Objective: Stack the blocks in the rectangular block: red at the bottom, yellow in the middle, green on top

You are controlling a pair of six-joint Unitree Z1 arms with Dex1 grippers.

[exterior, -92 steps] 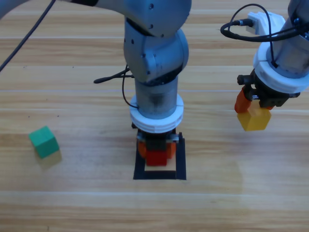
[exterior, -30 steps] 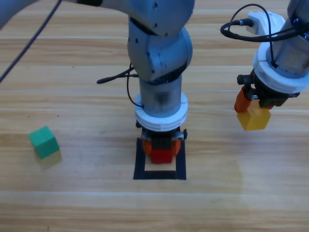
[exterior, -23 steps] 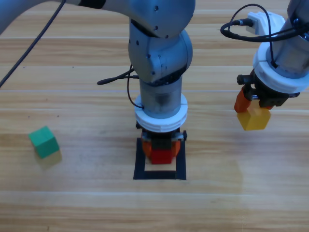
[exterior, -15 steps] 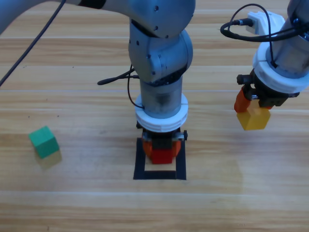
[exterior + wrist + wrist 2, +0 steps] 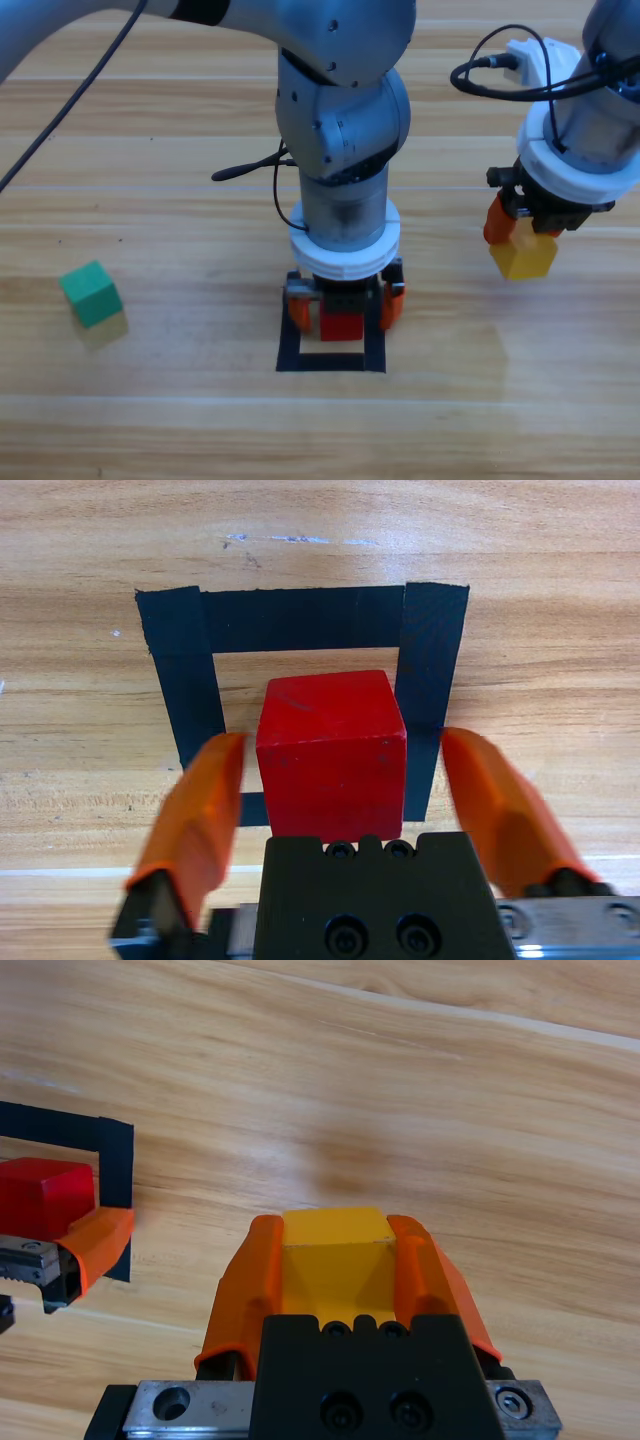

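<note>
Your left gripper (image 5: 340, 780) has just spread its jaws, leaving red (image 5: 332, 755) seated in the rectangular block (image 5: 305, 620); your right gripper (image 5: 338, 1250) holds yellow (image 5: 336, 1250) clamped, next to stack.

I see my left gripper (image 5: 343, 307) spread around the red cube (image 5: 341, 325); my right gripper (image 5: 519, 238) grips the yellow cube (image 5: 523, 258).

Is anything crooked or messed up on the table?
Nothing stands out. The red cube sits inside the black tape square, near one edge, between the open left gripper. The right gripper holds the yellow cube, and the green cube sits apart.
</note>
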